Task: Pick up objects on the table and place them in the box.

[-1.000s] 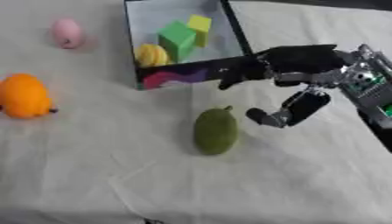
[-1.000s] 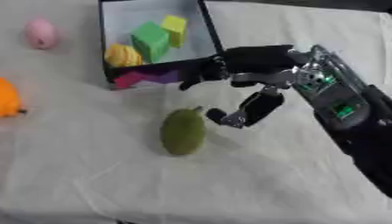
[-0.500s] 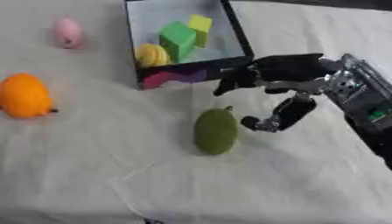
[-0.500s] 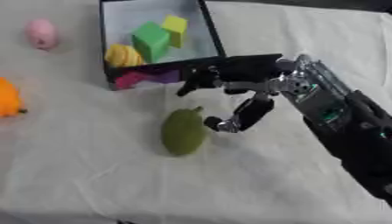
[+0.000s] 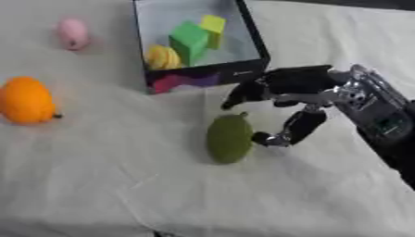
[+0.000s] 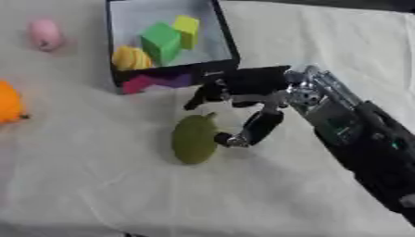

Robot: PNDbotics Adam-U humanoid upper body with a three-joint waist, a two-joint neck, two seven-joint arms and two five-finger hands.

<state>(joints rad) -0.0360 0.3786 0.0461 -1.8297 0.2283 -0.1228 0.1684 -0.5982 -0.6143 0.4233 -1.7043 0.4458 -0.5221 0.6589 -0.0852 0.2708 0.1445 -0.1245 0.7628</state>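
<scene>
No writing is readable on the box (image 5: 247, 32) beside the right hand (image 5: 296, 85).

I can't tell whether my right hand (image 5: 293, 95) touches the green fruit (image 5: 229, 139); the orange fruit (image 6: 8, 102) is cut off at the right-eye view's edge.

Right hand (image 5: 296, 85) matte black across the palm and fingers (image 5: 243, 95); thumb (image 5: 298, 128) black too, with a silvery joint behind the tip; polished silver round joint at the wrist (image 5: 350, 90), just behind the palm; beyond the wrist, a boxy forearm (image 6: 369, 139) with grey-silver casing over black panels; small green marking on that casing, too blurred to read; forearm darkening to plain black farther from the wrist, toward the frame edge.
</scene>
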